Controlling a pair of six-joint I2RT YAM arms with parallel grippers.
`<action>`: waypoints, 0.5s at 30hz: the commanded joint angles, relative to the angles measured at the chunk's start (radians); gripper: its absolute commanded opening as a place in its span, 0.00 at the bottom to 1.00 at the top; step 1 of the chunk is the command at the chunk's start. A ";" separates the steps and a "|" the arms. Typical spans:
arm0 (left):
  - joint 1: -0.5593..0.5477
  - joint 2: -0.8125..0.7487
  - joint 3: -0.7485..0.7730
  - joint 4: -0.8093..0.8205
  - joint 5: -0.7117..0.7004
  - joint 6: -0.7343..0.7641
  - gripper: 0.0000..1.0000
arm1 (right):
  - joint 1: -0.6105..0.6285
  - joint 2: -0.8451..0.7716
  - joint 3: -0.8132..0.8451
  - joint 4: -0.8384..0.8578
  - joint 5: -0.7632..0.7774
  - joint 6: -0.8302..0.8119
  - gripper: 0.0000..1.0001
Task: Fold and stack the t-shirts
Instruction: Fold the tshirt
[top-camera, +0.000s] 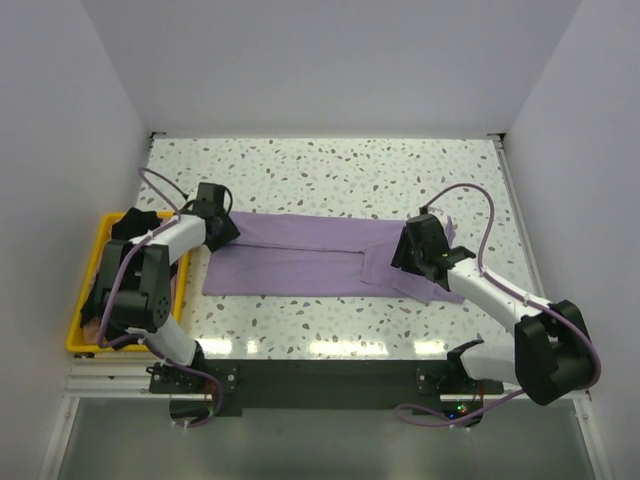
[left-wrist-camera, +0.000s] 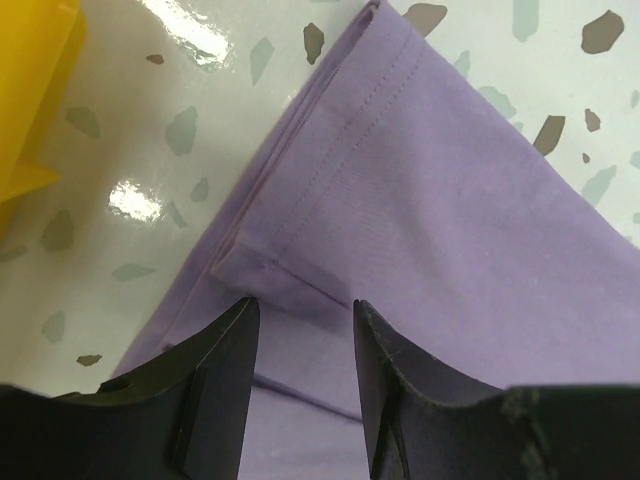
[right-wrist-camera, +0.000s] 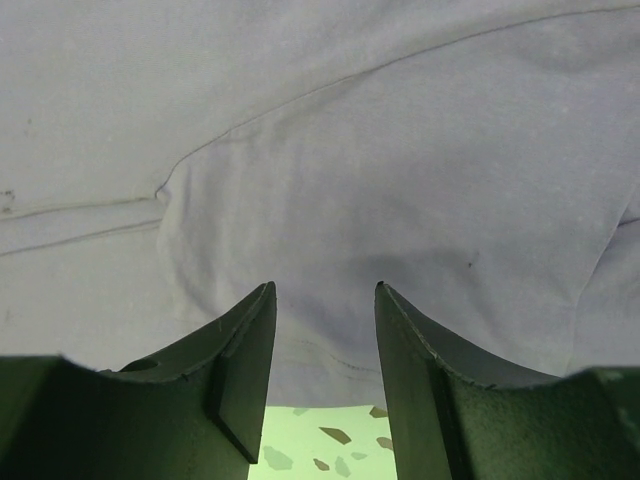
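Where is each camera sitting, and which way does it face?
Top external: high behind, looking down on the left arm, right arm and the pale lavender fabric t-shirt.
Left wrist: past the left gripper onto its hemmed corner.
Right wrist: past the right gripper onto its cloth.
All share the shirt.

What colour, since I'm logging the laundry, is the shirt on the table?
Pale lavender purple, plain with no pattern; the shirt shows best in the left wrist view.
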 joint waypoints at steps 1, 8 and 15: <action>0.006 0.026 0.045 0.017 -0.042 -0.031 0.47 | -0.021 -0.028 -0.009 0.022 -0.014 -0.021 0.48; 0.017 0.056 0.062 0.026 -0.073 -0.030 0.42 | -0.038 -0.037 -0.018 0.024 -0.032 -0.032 0.48; 0.017 0.062 0.084 0.016 -0.087 -0.010 0.17 | -0.049 -0.046 -0.029 0.027 -0.037 -0.035 0.48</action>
